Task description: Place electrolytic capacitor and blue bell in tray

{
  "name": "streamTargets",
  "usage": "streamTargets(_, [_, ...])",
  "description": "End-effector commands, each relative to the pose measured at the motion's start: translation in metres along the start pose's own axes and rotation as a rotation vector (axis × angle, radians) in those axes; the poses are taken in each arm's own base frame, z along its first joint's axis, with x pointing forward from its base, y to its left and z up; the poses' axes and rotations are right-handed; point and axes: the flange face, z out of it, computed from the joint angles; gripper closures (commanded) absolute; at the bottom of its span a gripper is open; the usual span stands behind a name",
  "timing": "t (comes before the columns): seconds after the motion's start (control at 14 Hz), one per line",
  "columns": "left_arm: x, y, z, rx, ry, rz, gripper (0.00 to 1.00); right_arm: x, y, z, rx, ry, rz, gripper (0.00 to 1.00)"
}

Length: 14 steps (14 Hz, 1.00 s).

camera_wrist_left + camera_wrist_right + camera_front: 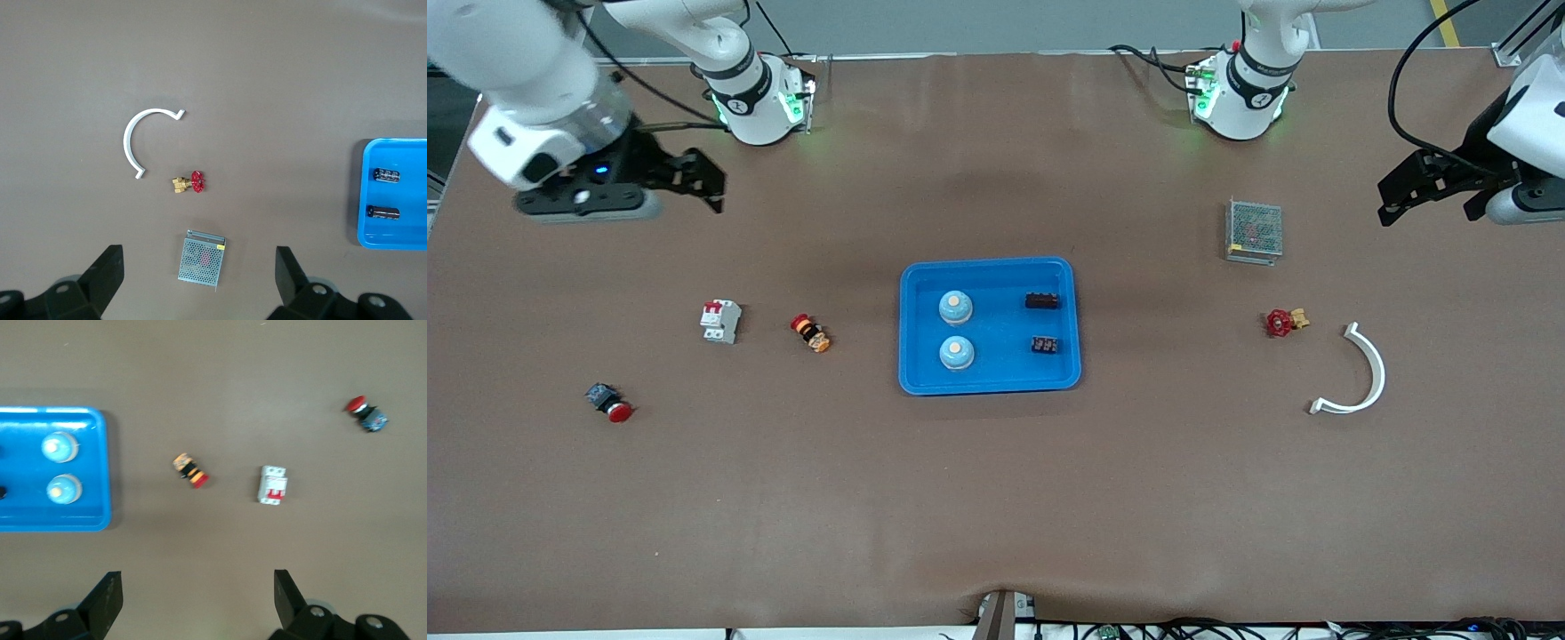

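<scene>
Already loaded: both blue bells and both capacitors sit in the tray, and both arms are wide open and empty.

You have the left gripper (1392, 206) over bare table at the left arm's end, above the metal mesh box (1255, 231), and the right gripper (710, 185) over bare table at the right arm's end. The tray (990, 380) lies mid-table, bright blue, shallow, with a raised rim. Inside it, the two blue bells (955, 308) (956, 353) stand upright toward the right arm's end, pale domes with light buttons on top. The two electrolytic capacitors (1042, 300) (1045, 344) lie toward the left arm's end, small dark bodies; they are probably on their sides, though they show too small to be sure. Placing looks finished, so your next move is likely just to keep both arms clear.
</scene>
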Motion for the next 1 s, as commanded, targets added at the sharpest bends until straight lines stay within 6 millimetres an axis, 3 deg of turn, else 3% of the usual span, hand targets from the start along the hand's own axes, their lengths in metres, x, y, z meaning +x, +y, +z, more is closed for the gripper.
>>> streamTargets(0.0, [-0.001, -0.002, -0.005, 0.000, 0.014, 0.014, 0.00, 0.003, 0.038, -0.007, -0.010, 0.025, -0.010, 0.00])
streamTargets(0.21, [-0.002, -0.002, -0.006, 0.000, 0.014, 0.014, 0.00, 0.014, 0.083, -0.010, -0.010, 0.041, -0.032, 0.00])
streamTargets(0.5, [-0.002, -0.004, -0.006, -0.001, 0.011, 0.011, 0.00, 0.030, 0.128, 0.006, -0.013, 0.044, -0.038, 0.00])
streamTargets(0.93, [-0.003, -0.004, -0.005, 0.000, 0.006, 0.011, 0.00, 0.041, 0.135, 0.013, -0.013, 0.047, -0.028, 0.00])
